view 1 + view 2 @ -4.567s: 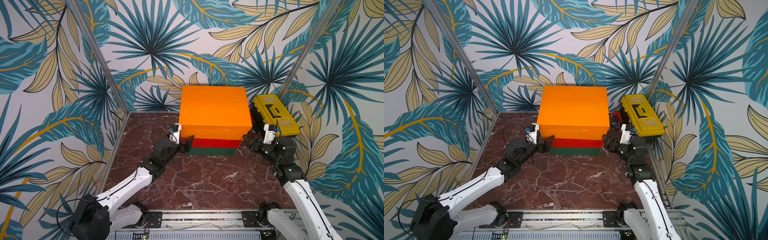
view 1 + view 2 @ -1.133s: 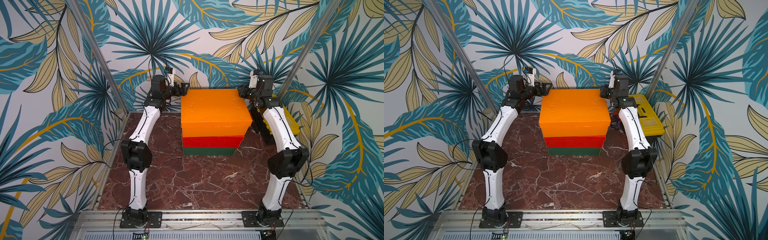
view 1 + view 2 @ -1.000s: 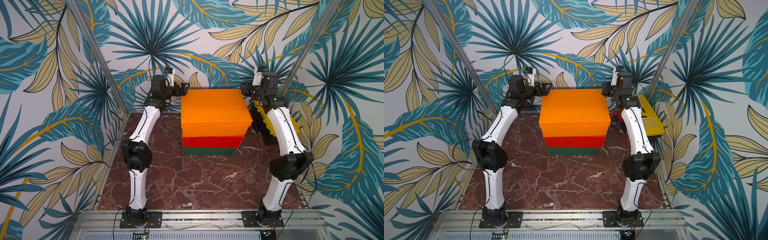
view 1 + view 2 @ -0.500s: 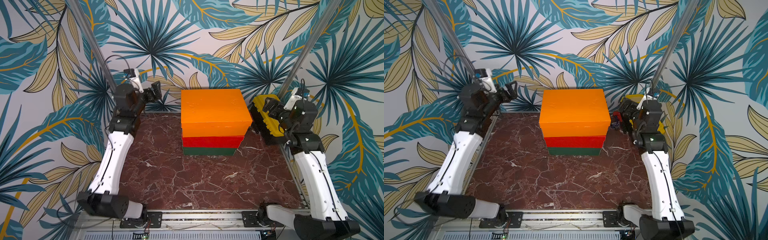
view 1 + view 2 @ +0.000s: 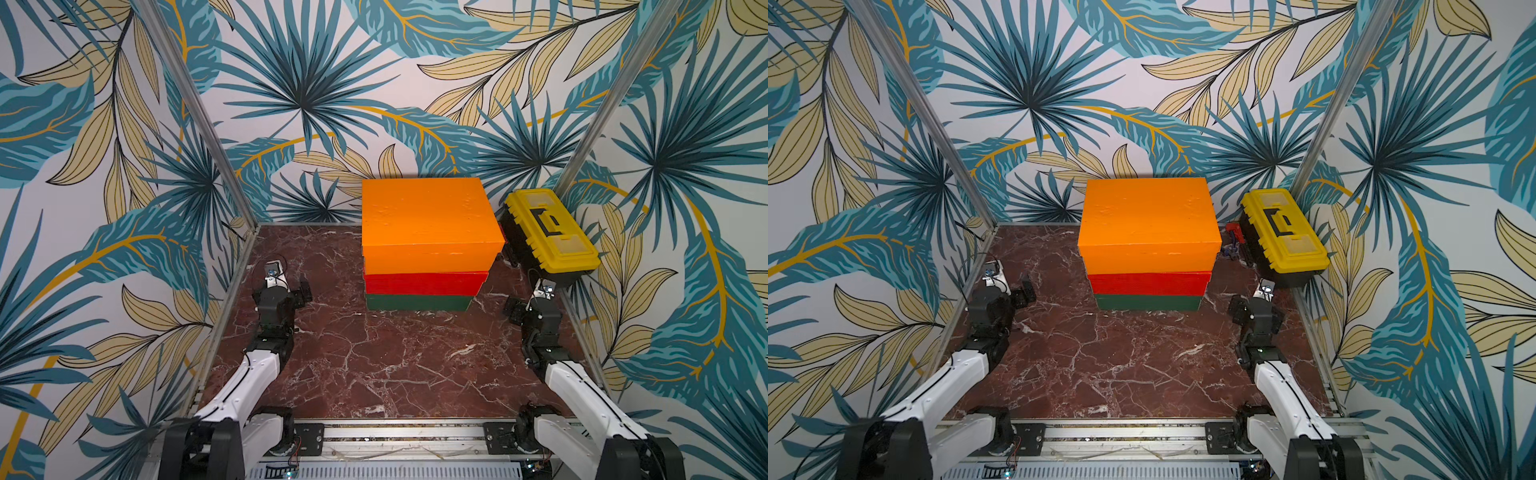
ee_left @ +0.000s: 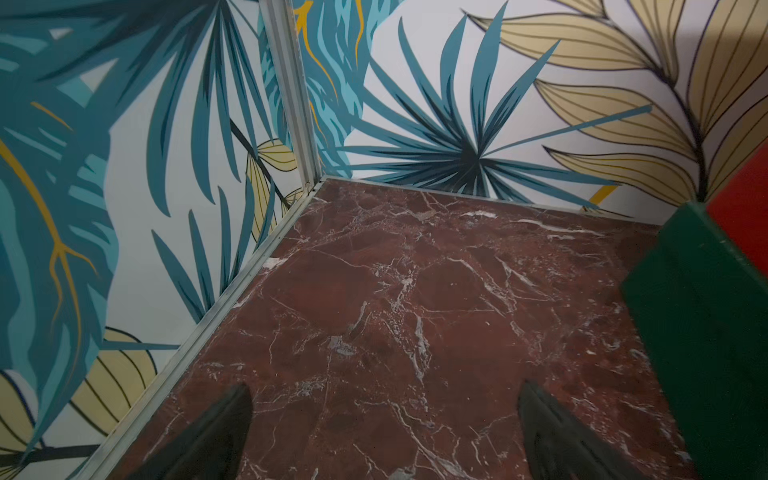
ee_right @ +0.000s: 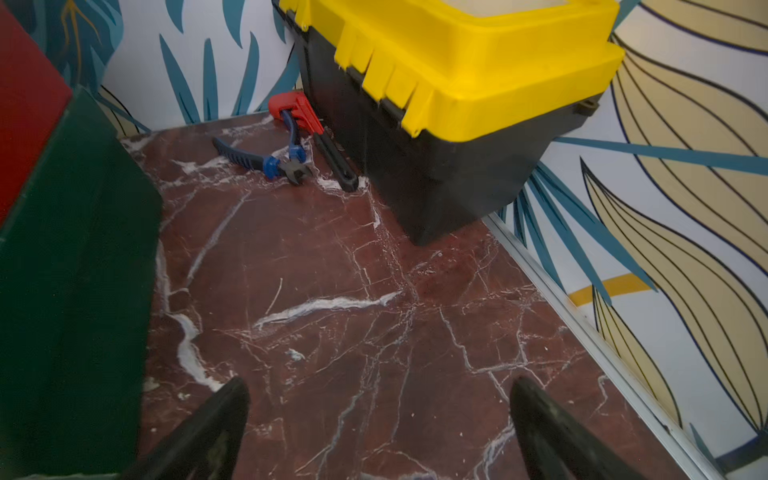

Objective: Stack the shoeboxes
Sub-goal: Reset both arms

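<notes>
We work on a dark red marble table [image 5: 395, 361] closed in on three sides by leaf-print walls [image 5: 124, 166]. On the left, a metal rail [image 6: 232, 299] runs where the table meets the wall. Our left gripper [image 6: 385, 386] sits low just beside it, jaws spread wide and empty, with bare marble ahead as far as the back corner.

The stack stands in the middle, close to the back wall. The green box [image 5: 417, 302] is on the table, the red box [image 5: 424, 282] lies flat on it, and the orange box [image 5: 424, 216] is on top. Broad open marble lies in front of the stack, with a free lane down each side.

Our right gripper [image 7: 379, 382] is low near the stack's front right corner, apart from it, jaws also wide with nothing held. Beyond it, pliers [image 7: 266, 160] and a red wrench [image 7: 307, 112] lie between the stack and the toolbox [image 5: 548, 228]. The wrench is just beside the toolbox, which fills the back right corner against the wall, so that lane narrows toward the back.
</notes>
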